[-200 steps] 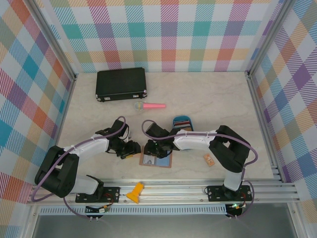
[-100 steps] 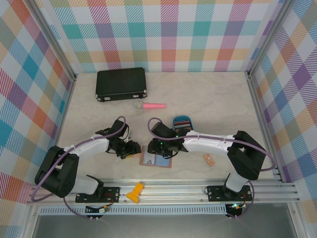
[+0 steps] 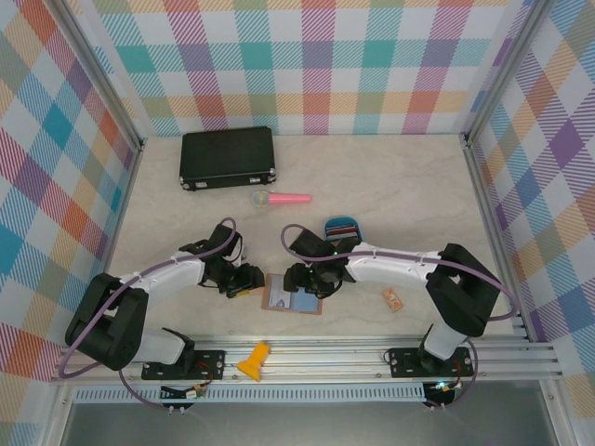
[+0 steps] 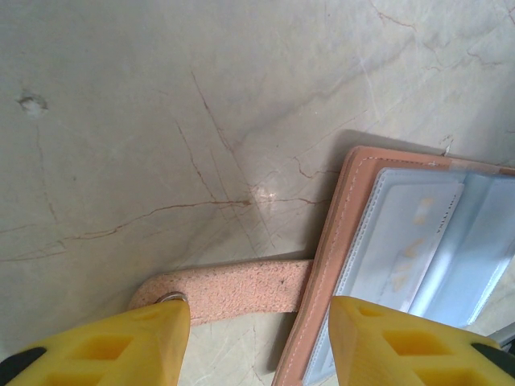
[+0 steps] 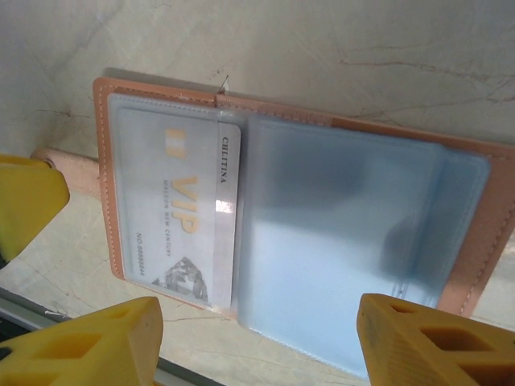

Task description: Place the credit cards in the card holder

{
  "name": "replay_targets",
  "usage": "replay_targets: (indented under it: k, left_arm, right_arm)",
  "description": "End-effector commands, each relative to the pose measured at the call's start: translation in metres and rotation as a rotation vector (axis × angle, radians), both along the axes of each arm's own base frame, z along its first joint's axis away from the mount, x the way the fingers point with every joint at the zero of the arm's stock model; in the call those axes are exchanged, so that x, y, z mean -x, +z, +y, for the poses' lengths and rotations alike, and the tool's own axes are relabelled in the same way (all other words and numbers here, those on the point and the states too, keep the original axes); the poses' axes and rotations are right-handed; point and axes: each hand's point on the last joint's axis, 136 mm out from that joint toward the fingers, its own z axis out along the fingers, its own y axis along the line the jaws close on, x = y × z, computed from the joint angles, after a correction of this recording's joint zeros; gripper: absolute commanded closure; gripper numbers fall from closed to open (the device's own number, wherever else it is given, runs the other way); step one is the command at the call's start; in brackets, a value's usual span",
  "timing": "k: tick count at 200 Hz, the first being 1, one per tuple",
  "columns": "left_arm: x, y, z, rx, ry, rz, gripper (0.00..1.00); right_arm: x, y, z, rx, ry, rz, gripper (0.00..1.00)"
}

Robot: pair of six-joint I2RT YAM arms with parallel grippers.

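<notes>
The right hand (image 3: 310, 279) has slid a little toward 3 o'clock. It now hangs over the middle of the card holder (image 3: 279, 299), not over its 9 o'clock edge. Its yellow fingers (image 5: 80, 338) have spread wider apart. The right arm's elbow has swung out toward 3 o'clock too.

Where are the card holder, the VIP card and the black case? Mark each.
card holder (image 5: 338, 241), right wrist view, empty blue sleeve.
VIP card (image 5: 181, 217), right wrist view, its printed face.
black case (image 3: 228, 156), top external view, middle of lid.
</notes>
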Motion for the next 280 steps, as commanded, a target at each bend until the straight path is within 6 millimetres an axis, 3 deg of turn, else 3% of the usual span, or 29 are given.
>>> replay_targets:
  k: [1,35,70,110,150,178,244,280]
  left_arm:
    - [0.02,-0.017,0.009,-0.058,-0.002,0.078,0.49]
    - [0.02,-0.016,0.009,-0.057,-0.003,0.078,0.49]
    - [0.022,-0.017,0.009,-0.058,-0.004,0.081,0.49]
    - [0.021,-0.016,0.008,-0.057,-0.005,0.077,0.49]
    - [0.021,-0.017,0.008,-0.058,-0.005,0.08,0.49]
    - [0.021,-0.017,0.008,-0.058,-0.005,0.078,0.49]
    - [0.02,-0.016,0.009,-0.06,0.002,0.075,0.49]
    - [0.021,-0.016,0.009,-0.057,0.001,0.078,0.49]
  right_arm:
    - [0.0,-0.001,0.003,0.019,0.035,0.019,0.34]
    - [-0.005,-0.008,0.0,0.048,-0.002,0.038,0.34]
    - [-0.004,-0.003,0.012,-0.005,0.03,0.039,0.35]
    - [-0.003,-0.009,0.005,0.019,-0.007,0.051,0.35]
    - [0.001,0.006,0.041,-0.087,0.104,0.034,0.37]
    - [0.004,0.0,0.052,-0.076,0.095,0.064,0.38]
    - [0.005,-0.016,0.055,0.0,0.018,0.095,0.41]
    - [0.002,-0.016,0.046,0.067,-0.002,0.069,0.4]
